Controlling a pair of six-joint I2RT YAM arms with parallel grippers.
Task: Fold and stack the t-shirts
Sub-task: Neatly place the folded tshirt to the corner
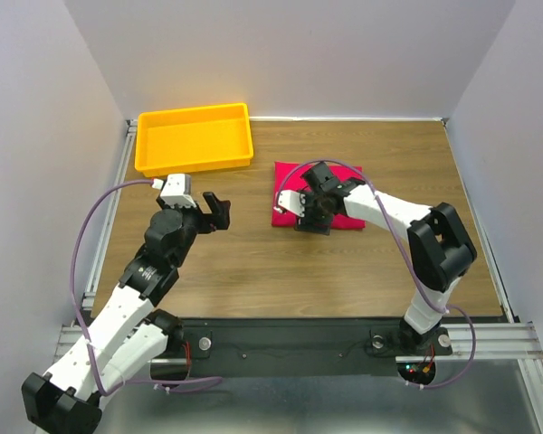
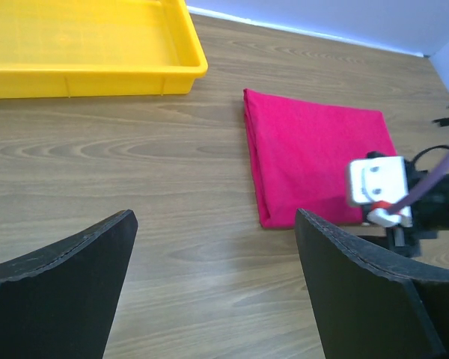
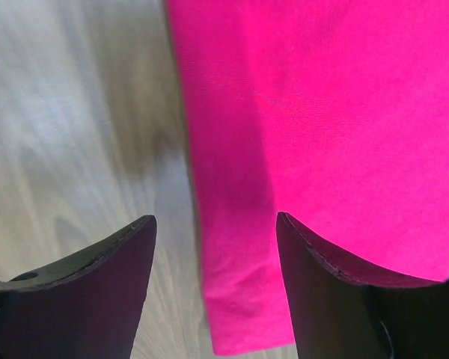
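T-shirt [image 2: 314, 153]: lies on the table [image 1: 253, 271] as a flat, neat crimson-pink rectangle, right of centre and towards the far side. Sits to the right of the yellow tray [image 1: 195, 163] and a little nearer, apart from it, with bare wood between. Shows a folded edge down its left side, with layers visible at the near left corner.

Left gripper [image 2: 215, 232]: stands wide open and grips nothing. Hovers over bare wood, left of the t-shirt and on the near side of the tray, clear of both. Faces the t-shirt, so the wrist view takes in tray, cloth and the other arm's wrist.

Right gripper [image 3: 215, 221]: stands open too, with a clear gap between the jaws and nothing pinched. Hangs low above the near part of the t-shirt, straddling one edge of the cloth close to a corner: one finger [image 3: 82, 299] over wood, the other over fabric. Cannot tell whether the tips touch the cloth.
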